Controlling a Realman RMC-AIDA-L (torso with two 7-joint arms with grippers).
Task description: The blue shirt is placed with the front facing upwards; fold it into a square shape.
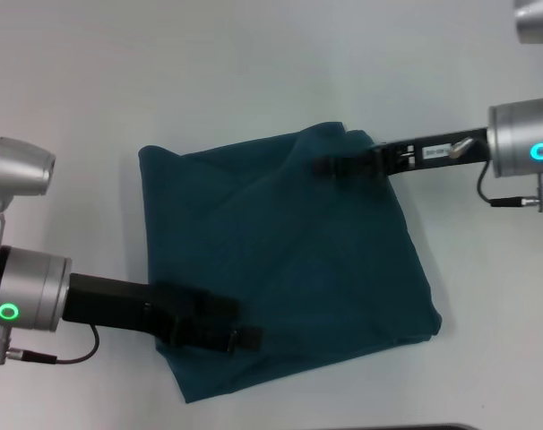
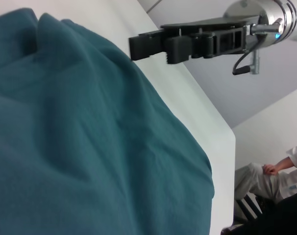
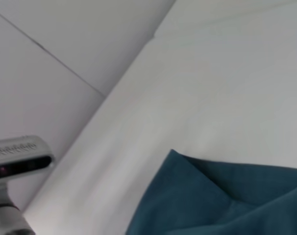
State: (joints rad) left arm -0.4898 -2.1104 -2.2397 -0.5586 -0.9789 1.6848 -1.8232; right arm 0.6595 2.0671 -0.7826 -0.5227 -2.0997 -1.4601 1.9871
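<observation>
The blue shirt [image 1: 289, 269] lies on the white table [image 1: 254, 63] as a rough, slightly tilted square, plain teal side up, with soft wrinkles and no print showing. My left gripper [image 1: 240, 322] is over the shirt's near left corner, open, with nothing seen between its fingers. My right gripper [image 1: 321, 167] reaches in over the shirt's far edge. From the left wrist view the right gripper [image 2: 148, 45] hangs clear above the shirt [image 2: 89, 147] and holds no cloth. A folded corner of the shirt [image 3: 227, 205] shows in the right wrist view.
White tabletop surrounds the shirt on all sides. The table's edge [image 2: 234, 137] shows in the left wrist view, with a seated person [image 2: 276, 181] beyond it. A camera bar [image 3: 16, 156] stands off the table in the right wrist view.
</observation>
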